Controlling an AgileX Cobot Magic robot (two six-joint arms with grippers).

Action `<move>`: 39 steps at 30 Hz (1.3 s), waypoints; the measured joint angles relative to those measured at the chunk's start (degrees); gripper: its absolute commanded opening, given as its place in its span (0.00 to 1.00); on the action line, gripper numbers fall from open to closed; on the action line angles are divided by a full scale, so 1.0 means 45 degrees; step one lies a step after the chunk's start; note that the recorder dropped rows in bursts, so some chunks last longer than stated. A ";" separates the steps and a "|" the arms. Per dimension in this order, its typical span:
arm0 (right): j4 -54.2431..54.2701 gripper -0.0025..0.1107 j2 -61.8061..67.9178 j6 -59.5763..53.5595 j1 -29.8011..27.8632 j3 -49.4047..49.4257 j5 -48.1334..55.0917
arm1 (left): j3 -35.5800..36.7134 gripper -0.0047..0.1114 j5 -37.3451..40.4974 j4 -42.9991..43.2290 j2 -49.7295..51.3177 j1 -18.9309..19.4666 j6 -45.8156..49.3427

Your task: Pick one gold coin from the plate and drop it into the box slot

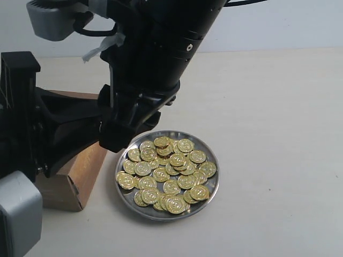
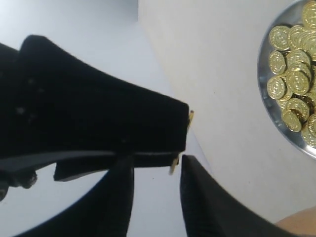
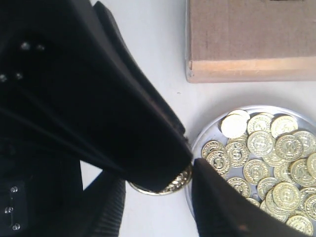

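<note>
Gold coin [image 3: 170,186] shows at the tips of the right tool [image 3: 191,162]. The two black fingers stand about a coin's width apart and hold this coin between them by its opposite edges; only its lower half is visible. It hangs just outside the rim of the plate [image 1: 204,147], at about 10 o'clock of the plate in the exterior view.

On the plate lies a heap of many other coins [image 1: 167,172], some overlapping each other. The box [image 1: 80,174] stands at 9 o'clock of the plate, near it but not touching, and the left arm covers much of it. Of the slot [image 3: 290,1], only a thin dark strip on the top of the box is seen in the right wrist view.

The left tool [image 2: 182,154] has its fingers close together with a narrow gap. Two thin gold edges appear at one fingertip, but I cannot tell if it pinches anything. Plate and box both rest on the pale table [image 1: 278,134].
</note>
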 measured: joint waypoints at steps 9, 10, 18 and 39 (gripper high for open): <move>0.0000 0.34 0.0000 0.0000 0.0000 0.0000 0.0000 | 0.0000 0.32 0.0052 0.0087 0.0130 -0.0089 0.0000; 0.0000 0.34 0.0000 0.0000 0.0000 0.0000 0.0000 | 0.0000 0.32 0.0053 0.0087 0.0159 -0.0147 0.0000; 0.0000 0.34 0.0000 -0.0026 0.0000 0.0007 0.0143 | 0.0000 0.11 0.0072 0.0087 0.0454 -0.0338 0.0000; -0.3035 0.10 -0.1378 0.1476 0.0028 0.0054 -0.0002 | 0.0000 0.04 0.1318 0.0138 0.0587 -0.0331 -0.1360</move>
